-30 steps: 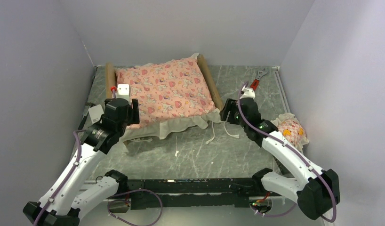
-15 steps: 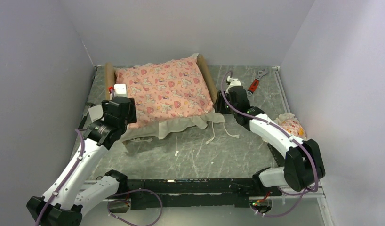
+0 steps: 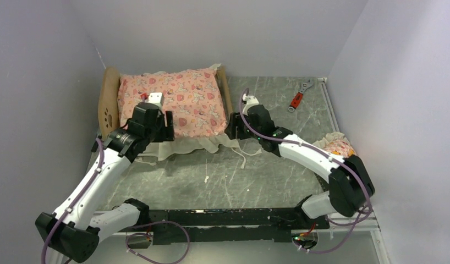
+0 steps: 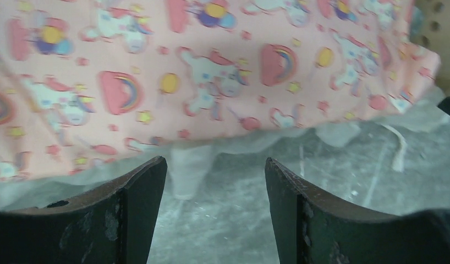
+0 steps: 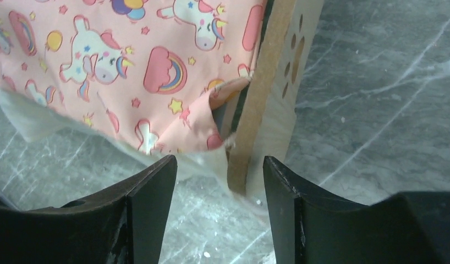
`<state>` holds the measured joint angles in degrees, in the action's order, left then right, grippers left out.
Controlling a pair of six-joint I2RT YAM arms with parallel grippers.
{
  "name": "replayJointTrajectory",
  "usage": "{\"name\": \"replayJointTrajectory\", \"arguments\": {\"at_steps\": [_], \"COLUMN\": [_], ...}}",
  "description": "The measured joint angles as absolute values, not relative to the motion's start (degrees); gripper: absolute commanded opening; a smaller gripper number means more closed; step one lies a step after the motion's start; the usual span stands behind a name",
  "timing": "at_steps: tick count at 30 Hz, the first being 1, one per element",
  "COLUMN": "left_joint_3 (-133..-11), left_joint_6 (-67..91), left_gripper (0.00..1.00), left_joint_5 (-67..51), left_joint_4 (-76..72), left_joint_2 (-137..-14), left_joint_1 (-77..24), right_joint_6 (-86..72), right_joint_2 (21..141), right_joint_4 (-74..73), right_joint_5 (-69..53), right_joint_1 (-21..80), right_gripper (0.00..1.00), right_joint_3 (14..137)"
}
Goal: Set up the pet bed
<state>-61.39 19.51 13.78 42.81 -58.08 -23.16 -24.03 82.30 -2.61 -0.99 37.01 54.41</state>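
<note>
Jaws gape empty on both: your left gripper [image 4: 214, 168] hovers by the pet bed's [image 3: 108, 104] mattress frill [image 4: 190, 165]; your right gripper [image 5: 220, 165] straddles its end board [image 5: 267, 110], seemingly to steady the frame.

Back wall [image 3: 223, 33], plain pale lilac-grey, matte. Left wall [image 3: 36, 82] and right wall [image 3: 401, 82], same finish, closing in as a three-sided booth. Table top [image 3: 278, 181], dark grey-green marbled surface with white veins and scuffs, reaching all three walls. Even, diffuse light; soft shadows only.
</note>
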Motion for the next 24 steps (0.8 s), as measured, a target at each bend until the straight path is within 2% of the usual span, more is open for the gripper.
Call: {"name": "replayJointTrajectory", "arguments": {"at_steps": [5, 9, 14, 24], "left_joint_3": [-62.19, -62.83, -62.92, -63.02], "left_joint_6": [23.22, 26.52, 30.70, 35.62], "left_gripper": [0.72, 0.72, 0.72, 0.72], "left_joint_5": [9.80, 8.95, 8.97, 10.59], "left_joint_4": [43.11, 42.83, 40.75, 38.59], "left_joint_2": [-61.56, -65.08, -70.02, -76.99], "left_joint_1": [-30.17, -37.63, -44.07, -50.46], "right_joint_6": [-22.46, -21.10, -20.53, -23.81], "right_joint_2": [72.58, 67.40, 67.75, 73.69], "right_joint_4": [-3.18, -3.64, -4.71, -2.50], "right_joint_5": [0.45, 2.94, 5.15, 7.64], "right_joint_1": [36.93, 36.29, 33.34, 26.15], "right_gripper": [0.62, 0.52, 0.50, 0.51], "right_joint_3": [46.76, 39.38, 32.95, 31.00]}}
